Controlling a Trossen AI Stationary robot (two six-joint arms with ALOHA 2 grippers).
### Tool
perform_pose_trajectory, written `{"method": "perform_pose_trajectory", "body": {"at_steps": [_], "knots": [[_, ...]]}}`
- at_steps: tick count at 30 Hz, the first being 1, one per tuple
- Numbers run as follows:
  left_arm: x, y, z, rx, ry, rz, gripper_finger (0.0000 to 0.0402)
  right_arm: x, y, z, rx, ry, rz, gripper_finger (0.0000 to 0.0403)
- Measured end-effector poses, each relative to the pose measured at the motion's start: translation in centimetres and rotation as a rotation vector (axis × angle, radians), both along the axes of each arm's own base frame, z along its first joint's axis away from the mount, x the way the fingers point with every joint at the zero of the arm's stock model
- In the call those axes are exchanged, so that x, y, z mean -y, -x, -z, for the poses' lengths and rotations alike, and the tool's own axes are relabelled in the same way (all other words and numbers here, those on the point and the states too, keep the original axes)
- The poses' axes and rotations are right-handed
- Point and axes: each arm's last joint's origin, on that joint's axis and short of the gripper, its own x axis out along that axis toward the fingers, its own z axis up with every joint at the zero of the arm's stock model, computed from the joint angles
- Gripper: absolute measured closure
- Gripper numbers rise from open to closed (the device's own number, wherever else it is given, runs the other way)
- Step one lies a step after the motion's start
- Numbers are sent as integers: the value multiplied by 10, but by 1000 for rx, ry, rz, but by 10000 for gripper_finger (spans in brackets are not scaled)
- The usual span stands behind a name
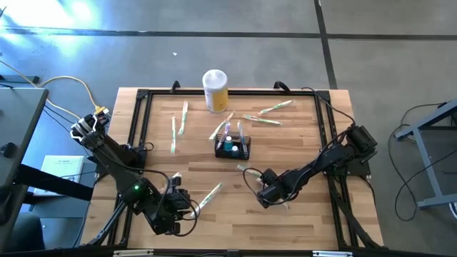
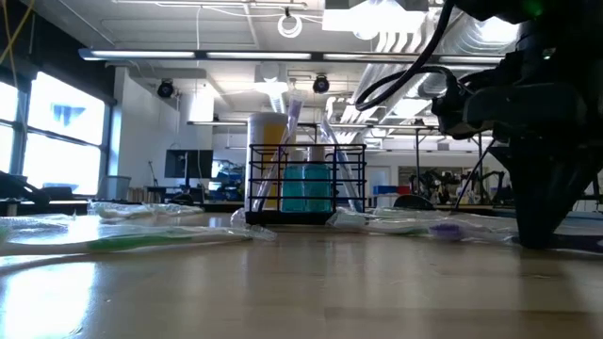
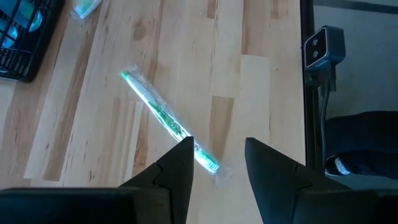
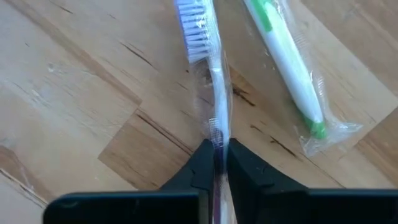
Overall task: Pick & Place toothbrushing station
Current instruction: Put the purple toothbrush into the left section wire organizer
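1. Left gripper (image 3: 214,165), near table edge: fingers apart, over a wrapped green toothbrush (image 3: 163,118).
2. Right gripper (image 4: 216,155): pinched on a wrapped purple toothbrush (image 4: 208,56); another green one (image 4: 283,56) just beside.
3. Basket (image 1: 233,148), mid-table: black wire, holds brushes and a teal item.
4. Canister (image 1: 216,90) behind, more wrapped brushes around.

Two black jointed arms (image 1: 121,168) trail dark cables; the left one shows what may be a green light.

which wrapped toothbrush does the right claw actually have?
The purple-bristled wrapped toothbrush, its handle pinched in the right claw, which is shut on it. The green-and-white wrapped toothbrush beside it lies loose on the table, untouched.
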Motion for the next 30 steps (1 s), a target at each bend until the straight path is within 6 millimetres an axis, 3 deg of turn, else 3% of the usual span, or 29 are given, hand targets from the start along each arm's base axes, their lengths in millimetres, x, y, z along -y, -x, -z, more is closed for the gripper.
{"method": "perform_pose_trajectory", "body": {"at_steps": [18,23,30], "knots": [[5,-4,-4,62,3,77,264,-30,-25,-39,97,-52,-194,391],[3,-6,-6,106,-43,47,264,-28,-28,-66,179,-8,-257,392],[-13,-22,-5,81,-23,18,264,-6,-21,-113,356,134,-280,392]]}}
